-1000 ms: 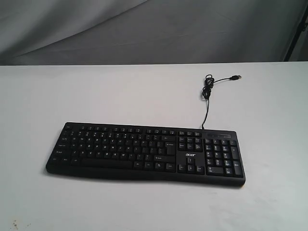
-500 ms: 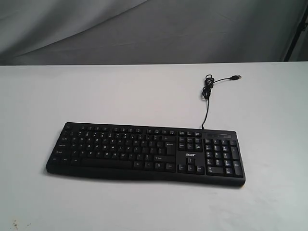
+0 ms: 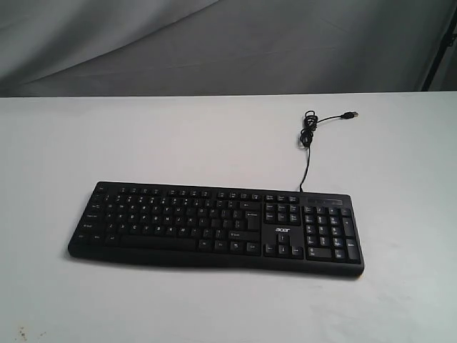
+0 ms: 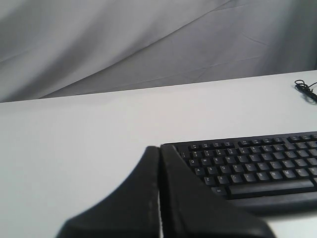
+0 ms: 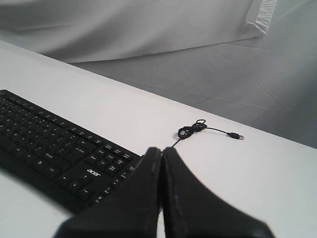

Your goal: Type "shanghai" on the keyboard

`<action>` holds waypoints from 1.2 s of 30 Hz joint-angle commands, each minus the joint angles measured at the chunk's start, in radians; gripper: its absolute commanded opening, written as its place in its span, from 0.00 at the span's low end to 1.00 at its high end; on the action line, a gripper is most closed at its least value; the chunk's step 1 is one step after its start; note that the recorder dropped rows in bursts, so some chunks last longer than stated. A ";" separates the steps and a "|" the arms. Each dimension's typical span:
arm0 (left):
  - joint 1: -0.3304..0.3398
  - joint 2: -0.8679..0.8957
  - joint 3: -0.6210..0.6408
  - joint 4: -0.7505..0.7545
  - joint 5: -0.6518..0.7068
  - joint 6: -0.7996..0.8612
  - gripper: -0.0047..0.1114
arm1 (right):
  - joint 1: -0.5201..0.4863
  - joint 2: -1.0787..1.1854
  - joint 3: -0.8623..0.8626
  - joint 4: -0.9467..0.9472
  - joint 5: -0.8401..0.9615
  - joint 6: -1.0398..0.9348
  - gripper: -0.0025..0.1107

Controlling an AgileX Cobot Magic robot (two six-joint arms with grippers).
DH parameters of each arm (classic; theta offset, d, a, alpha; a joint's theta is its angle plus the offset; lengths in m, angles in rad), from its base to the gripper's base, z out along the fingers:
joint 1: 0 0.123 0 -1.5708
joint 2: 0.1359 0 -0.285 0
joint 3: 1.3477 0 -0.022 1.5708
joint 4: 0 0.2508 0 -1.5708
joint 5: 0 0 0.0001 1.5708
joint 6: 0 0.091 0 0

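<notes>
The black keyboard [image 3: 214, 225] lies flat on the white table, number pad to the right, its thin cable [image 3: 307, 143] running back to a loose USB plug. Neither arm shows in the exterior view. In the left wrist view my left gripper [image 4: 159, 148] is shut with nothing held, its tips near the keyboard's [image 4: 252, 166] left end. My right gripper [image 5: 161, 149] is likewise shut and empty, hovering by the number-pad end of the keyboard [image 5: 54, 148] with its acer logo; the coiled cable [image 5: 190, 130] lies beyond.
The white table [image 3: 143, 136] stretches all round the keyboard. A grey cloth backdrop [image 3: 214, 43] hangs behind its far edge. A dark stand [image 3: 439, 50] shows at the back right corner.
</notes>
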 commanded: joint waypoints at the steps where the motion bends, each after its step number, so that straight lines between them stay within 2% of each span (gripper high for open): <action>1: -0.004 -0.003 0.004 0.001 -0.005 -0.003 0.04 | -0.002 -0.006 -0.100 0.017 -0.006 0.003 0.02; 5: -0.004 -0.003 0.004 0.001 -0.005 -0.003 0.04 | -0.002 0.127 -0.228 -0.006 -0.008 0.003 0.02; 9: -0.004 -0.003 0.004 0.001 -0.005 -0.003 0.04 | 0.000 0.361 -0.317 -0.006 -0.092 0.022 0.02; 13: -0.004 -0.003 0.004 0.001 -0.005 -0.003 0.04 | 0.014 0.626 -0.382 -0.009 -0.204 0.186 0.02; 17: -0.004 -0.003 0.004 0.001 -0.005 -0.003 0.04 | 0.163 0.897 -0.451 -0.103 -0.273 0.478 0.02; 23: -0.004 -0.003 0.004 0.001 -0.005 -0.003 0.04 | 0.444 1.268 -0.631 -0.192 -0.230 0.488 0.02; 29: -0.004 -0.003 0.004 0.001 -0.005 -0.003 0.04 | 0.533 1.579 -0.884 -0.209 -0.158 0.484 0.02; 36: -0.004 -0.003 0.004 0.001 -0.005 -0.003 0.04 | 0.548 1.851 -1.223 -0.176 0.065 0.326 0.02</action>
